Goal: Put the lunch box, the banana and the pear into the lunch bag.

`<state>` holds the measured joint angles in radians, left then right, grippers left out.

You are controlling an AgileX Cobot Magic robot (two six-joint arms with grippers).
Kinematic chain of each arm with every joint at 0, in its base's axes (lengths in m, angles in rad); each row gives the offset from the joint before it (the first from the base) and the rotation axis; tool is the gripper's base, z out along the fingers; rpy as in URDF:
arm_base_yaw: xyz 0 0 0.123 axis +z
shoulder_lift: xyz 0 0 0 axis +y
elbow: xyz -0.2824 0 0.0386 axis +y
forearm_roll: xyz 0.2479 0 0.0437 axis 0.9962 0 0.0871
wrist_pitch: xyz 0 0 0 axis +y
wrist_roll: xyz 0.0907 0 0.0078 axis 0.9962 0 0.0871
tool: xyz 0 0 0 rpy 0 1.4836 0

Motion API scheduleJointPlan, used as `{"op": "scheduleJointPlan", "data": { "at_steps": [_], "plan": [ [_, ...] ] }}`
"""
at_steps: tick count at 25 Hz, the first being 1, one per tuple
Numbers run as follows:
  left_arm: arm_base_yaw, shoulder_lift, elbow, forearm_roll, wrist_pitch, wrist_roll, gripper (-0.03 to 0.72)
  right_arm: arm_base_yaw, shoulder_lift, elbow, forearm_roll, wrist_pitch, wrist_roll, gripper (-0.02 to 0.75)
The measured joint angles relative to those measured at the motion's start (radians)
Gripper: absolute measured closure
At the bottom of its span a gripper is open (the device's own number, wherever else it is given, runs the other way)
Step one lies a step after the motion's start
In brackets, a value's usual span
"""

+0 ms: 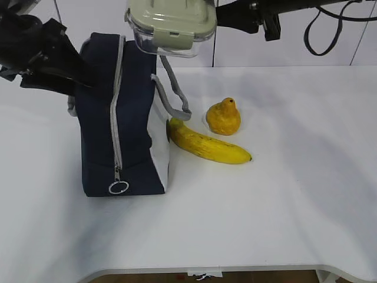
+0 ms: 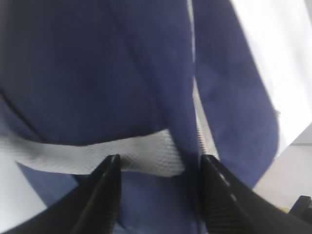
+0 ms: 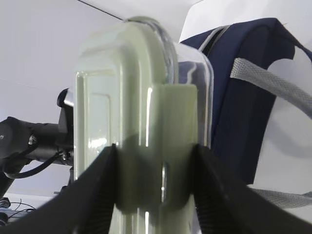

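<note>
Lunch bag [image 1: 121, 118] first, since you can place everything else against it: it stands upright on the white table [image 1: 283, 206], navy with a white end panel, its grey zipper [image 1: 115, 112] running down the face toward you and ending in a ring pull [image 1: 118, 188] near the bottom. From the pictures you cannot tell whether the zipper is open at the top.

At the bag's left side your left gripper [image 2: 158, 168] is pressed close against the fabric. In the left wrist view its two fingers [image 2: 105, 192] stand apart with navy cloth and a grey strap [image 2: 97, 153] lying between them; you cannot tell whether they pinch the strap or only straddle it.

Above the bag's top right corner, clear of the table, hangs the lunch box [image 1: 171, 26], green lid up. Your right gripper [image 3: 156, 165] clamps it: in the right wrist view both fingers [image 3: 97, 190] press against the lid's latch [image 3: 151, 161] from either side.

A grey handle [image 1: 175, 94] droops down the bag's right side. Right of the bag's base lies the banana [image 1: 206, 144], one end almost touching the white panel, the dark tip pointing away. Just behind the banana, farther right of the bag, sits the pear [image 1: 224, 117], stem up.
</note>
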<state>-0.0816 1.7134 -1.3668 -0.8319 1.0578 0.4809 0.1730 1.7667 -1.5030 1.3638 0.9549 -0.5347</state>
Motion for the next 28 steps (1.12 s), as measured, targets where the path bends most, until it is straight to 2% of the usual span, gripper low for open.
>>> {"op": "scheduleJointPlan", "data": {
  "at_steps": [4, 7, 9, 10, 11, 22, 28],
  "plan": [
    [0.000, 0.000, 0.000, 0.010, 0.000, -0.004, 0.300, 0.000, 0.000, 0.001, 0.001, -0.014, -0.001, 0.389],
    [0.000, 0.001, -0.002, 0.015, -0.006, -0.004, 0.413, 0.000, 0.000, 0.001, 0.002, -0.027, -0.002, 0.389],
    [0.000, 0.002, -0.002, 0.018, -0.006, -0.004, 0.546, 0.002, 0.000, 0.001, 0.003, -0.031, -0.002, 0.389],
    [0.000, 0.004, -0.002, 0.018, -0.006, -0.004, 0.546, 0.004, 0.000, 0.001, 0.003, -0.033, -0.002, 0.389],
    [0.000, 0.004, -0.002, 0.027, -0.006, -0.004, 0.662, 0.009, 0.000, 0.001, 0.003, -0.034, -0.002, 0.389],
    [0.000, 0.004, -0.004, 0.030, 0.008, -0.004, 0.677, 0.096, 0.069, 0.001, 0.086, -0.043, -0.023, 0.389],
    [0.000, 0.004, -0.005, 0.030, 0.023, -0.004, 0.678, 0.104, 0.134, 0.001, 0.121, -0.064, -0.047, 0.389]
  ]
}}
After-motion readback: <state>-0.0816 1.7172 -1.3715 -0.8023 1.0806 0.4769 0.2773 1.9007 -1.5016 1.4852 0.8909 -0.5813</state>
